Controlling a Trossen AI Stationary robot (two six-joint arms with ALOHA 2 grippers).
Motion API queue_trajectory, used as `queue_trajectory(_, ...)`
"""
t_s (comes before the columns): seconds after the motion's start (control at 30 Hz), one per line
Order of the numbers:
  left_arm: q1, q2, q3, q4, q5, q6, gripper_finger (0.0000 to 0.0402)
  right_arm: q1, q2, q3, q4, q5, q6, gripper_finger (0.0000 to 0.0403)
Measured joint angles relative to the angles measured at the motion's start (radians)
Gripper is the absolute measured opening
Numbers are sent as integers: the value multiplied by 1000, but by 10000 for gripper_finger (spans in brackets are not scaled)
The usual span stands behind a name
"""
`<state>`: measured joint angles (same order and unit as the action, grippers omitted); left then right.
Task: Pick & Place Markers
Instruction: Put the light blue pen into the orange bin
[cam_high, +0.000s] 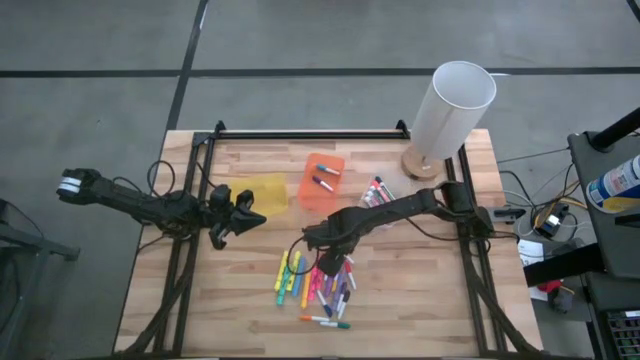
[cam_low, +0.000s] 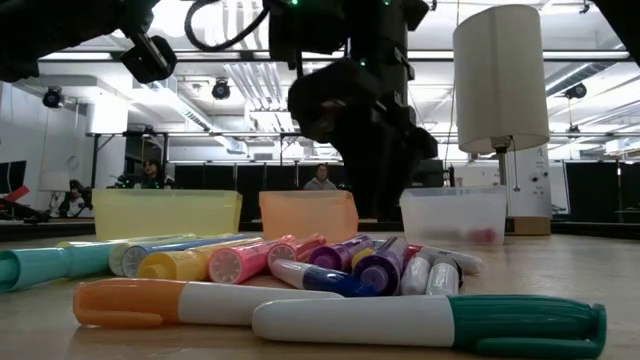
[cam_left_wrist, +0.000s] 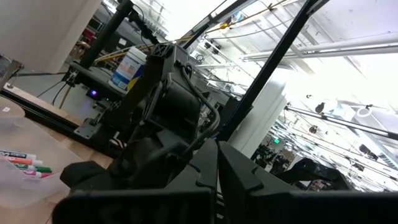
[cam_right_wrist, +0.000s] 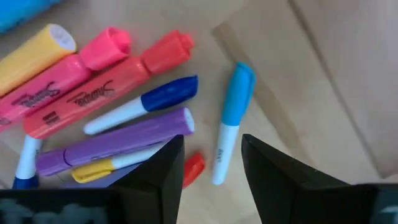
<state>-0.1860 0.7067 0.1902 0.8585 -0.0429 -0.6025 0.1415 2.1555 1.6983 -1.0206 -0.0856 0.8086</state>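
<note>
A wooden bench (cam_high: 400, 290) is shown from above, with a white cylinder lamp (cam_high: 451, 105) at its far right corner and three small bins nearer the middle: a yellow bin (cam_high: 266, 191), an orange bin (cam_high: 322, 182) already holding two markers, and a clear bin (cam_high: 376, 193) just beside the orange one. The heap of markers (cam_high: 318, 288) is spread on the bench in front of the orange bin. The right gripper (cam_right_wrist: 211, 168) is seen poised over the heap's far edge, its jaws parted and nothing gripped, a light-blue marker (cam_right_wrist: 229, 124) lying between them. The left gripper (cam_high: 238, 213) is parked clenched and empty just beside the yellow bin. The pens are judged light, rigid and slick-barrelled, likely to roll; a pinch across mid-barrel appears the surest hold.
</note>
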Motion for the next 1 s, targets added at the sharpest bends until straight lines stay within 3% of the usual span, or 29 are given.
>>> queue_trajectory(0.5, 0, 0, 0, 2, 6, -4, 9, 3, 1, -110, 73, 7, 2, 134)
queue_trajectory(0.67, 1, 0, 0, 2, 6, -4, 9, 3, 1, -112, 81, 9, -5, 100)
queue_trajectory(0.87, 1, 0, 0, 2, 6, -4, 9, 0, 1, -112, 86, 9, -49, 28)
queue_trajectory(1.0, 0, 0, 0, 1, 6, -4, 9, -9, -2, -111, 85, 8, -60, 24)
